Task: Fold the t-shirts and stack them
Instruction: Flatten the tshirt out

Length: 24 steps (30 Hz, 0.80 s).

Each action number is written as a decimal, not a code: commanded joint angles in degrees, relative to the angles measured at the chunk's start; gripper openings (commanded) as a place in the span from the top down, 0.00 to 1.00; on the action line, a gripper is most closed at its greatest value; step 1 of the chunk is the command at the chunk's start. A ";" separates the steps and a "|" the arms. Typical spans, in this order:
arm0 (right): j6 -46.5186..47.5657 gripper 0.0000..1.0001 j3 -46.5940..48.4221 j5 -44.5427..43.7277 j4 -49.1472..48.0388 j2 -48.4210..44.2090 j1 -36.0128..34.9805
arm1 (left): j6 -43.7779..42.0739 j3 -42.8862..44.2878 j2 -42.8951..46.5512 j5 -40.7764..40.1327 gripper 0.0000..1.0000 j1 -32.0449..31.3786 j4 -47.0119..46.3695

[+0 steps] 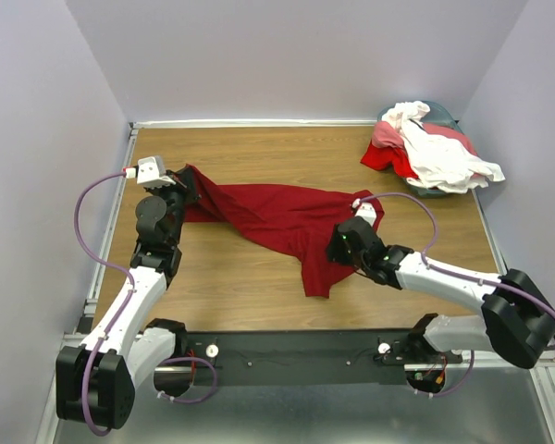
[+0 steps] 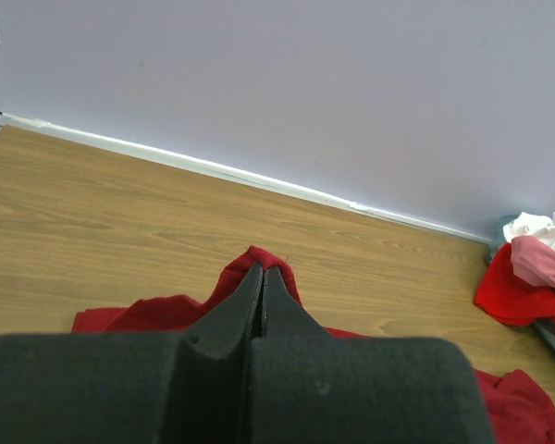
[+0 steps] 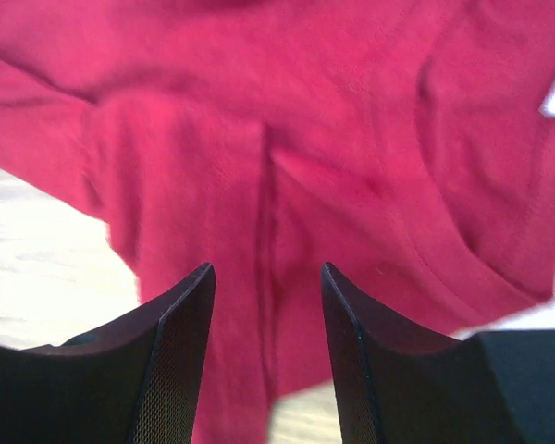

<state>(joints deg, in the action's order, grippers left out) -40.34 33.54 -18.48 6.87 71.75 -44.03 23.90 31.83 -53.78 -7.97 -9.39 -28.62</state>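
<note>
We see the crimson t-shirt [image 1: 277, 217] lying crumpled across the middle of the counter [image 1: 259, 153], a flat board with a warm wood-grain surface. The shirt is soft, matte knit cloth. It stretches from near the left edge to right of centre, and one narrow flap trails toward the near edge. Its left end rises into a small peak, where the left fingers [image 2: 262, 287] are pressed together on a pinch of the fabric. Those fingers are black, tapered wedges, and red cloth bunches on either side of them.

The right fingers [image 3: 199, 301] are spread apart with nothing between them. They are dark, with a fine mesh-like texture on their inner faces, and they point at the shirt's right part. There we can make out a stitched hem and a long vertical crease. From these views we cannot tell whether they touch the cloth.

In the far right corner sits a loose heap. A rumpled white t-shirt [image 1: 444, 157] drapes over the top of a lighter red-pink t-shirt [image 1: 388, 139], and a teal-grey bin shows underneath. This heap is well apart from the crimson one.
</note>
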 commanded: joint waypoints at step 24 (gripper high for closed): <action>-3.52 0.56 -7.78 15.22 -18.39 8.15 4.57 | 0.36 -0.46 1.66 0.67 1.00 -0.02 -0.91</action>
<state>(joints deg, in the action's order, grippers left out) -42.50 27.42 -6.09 -9.54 79.20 -39.66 23.90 31.79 -53.32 -7.97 -9.39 -28.58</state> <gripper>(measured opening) 0.450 0.007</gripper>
